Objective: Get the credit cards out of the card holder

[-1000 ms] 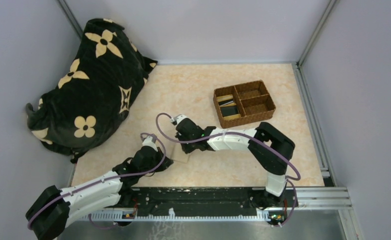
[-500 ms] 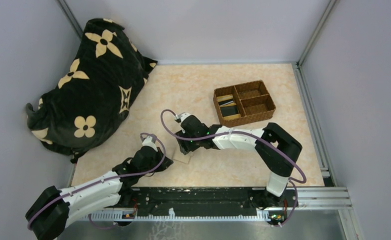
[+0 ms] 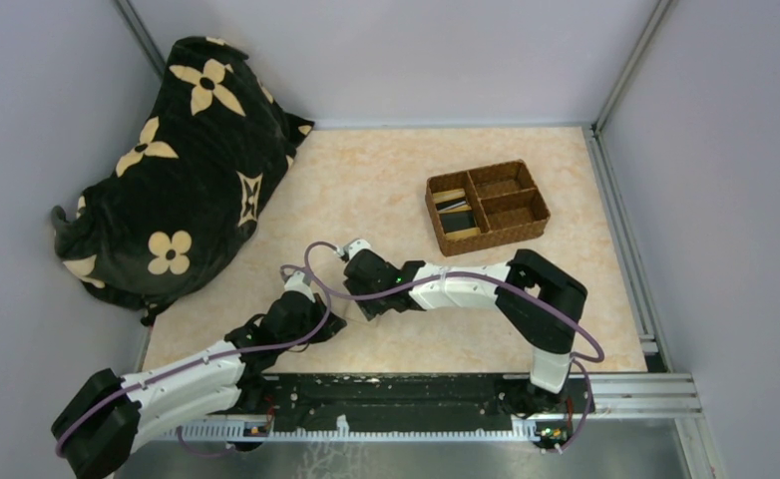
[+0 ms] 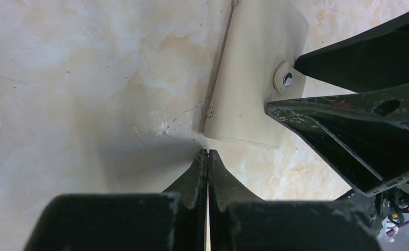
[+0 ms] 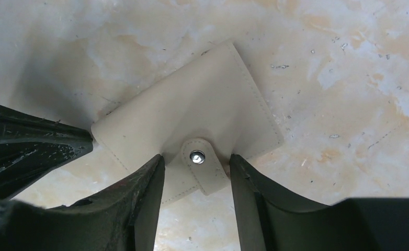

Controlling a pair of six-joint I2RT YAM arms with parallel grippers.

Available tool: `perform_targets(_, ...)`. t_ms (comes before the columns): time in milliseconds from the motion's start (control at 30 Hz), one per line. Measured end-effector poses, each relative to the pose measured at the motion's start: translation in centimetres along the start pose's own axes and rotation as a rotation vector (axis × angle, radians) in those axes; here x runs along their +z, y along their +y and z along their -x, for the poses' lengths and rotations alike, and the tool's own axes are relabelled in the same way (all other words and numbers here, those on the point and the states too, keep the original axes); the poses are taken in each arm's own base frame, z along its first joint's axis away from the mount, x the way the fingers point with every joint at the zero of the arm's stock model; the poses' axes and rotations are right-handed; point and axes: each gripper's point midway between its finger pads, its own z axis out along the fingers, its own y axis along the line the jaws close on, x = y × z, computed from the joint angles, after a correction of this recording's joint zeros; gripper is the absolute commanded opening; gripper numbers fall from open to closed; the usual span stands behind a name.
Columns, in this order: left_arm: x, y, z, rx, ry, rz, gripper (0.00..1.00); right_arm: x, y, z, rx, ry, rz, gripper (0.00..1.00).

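The right arm's fingers [image 5: 196, 159], pressed together a second ago, have sprung apart and slid toward the near edge of the bench [image 5: 322, 78]. They now stand one on each side of the snap tab [image 5: 205, 178] of the cream card holder [image 5: 192, 115]. The holder lies flat and buttoned on the marbled surface, its tab pointing to 6 o'clock in the right wrist view. In the overhead view it sits at about 7 o'clock from the brown woven tray [image 3: 486, 207] and is mostly hidden under the fingers. The left arm's fingers [image 4: 207, 152] are together, empty, with their tip just beside the holder's stitched edge, apparently to pin or steady it. No credit cards show at the holder. Flat tan and dark pieces lie in the tray's left compartments, too small to identify. The spread looks like preparation to pinch the tab and pop the snap, so this holder has yet to be opened.
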Motion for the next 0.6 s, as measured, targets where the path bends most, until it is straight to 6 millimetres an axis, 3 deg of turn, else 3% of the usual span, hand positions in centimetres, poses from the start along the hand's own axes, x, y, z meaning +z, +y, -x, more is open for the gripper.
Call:
perform_targets(167,0.0,0.01,-0.02,-0.001,0.001,0.0,0.0,0.26,-0.07,-0.14,0.011,0.0,-0.015,0.37)
perform_targets(400,-0.01,0.01,-0.07,-0.012,-0.001,-0.003,0.0,0.39,-0.27,0.19,0.027,-0.014,-0.035,0.0)
perform_targets(600,-0.08,0.04,-0.1,-0.019,-0.003,-0.006,0.0,0.48,-0.22,0.32,0.038,-0.019,-0.038,0.0)
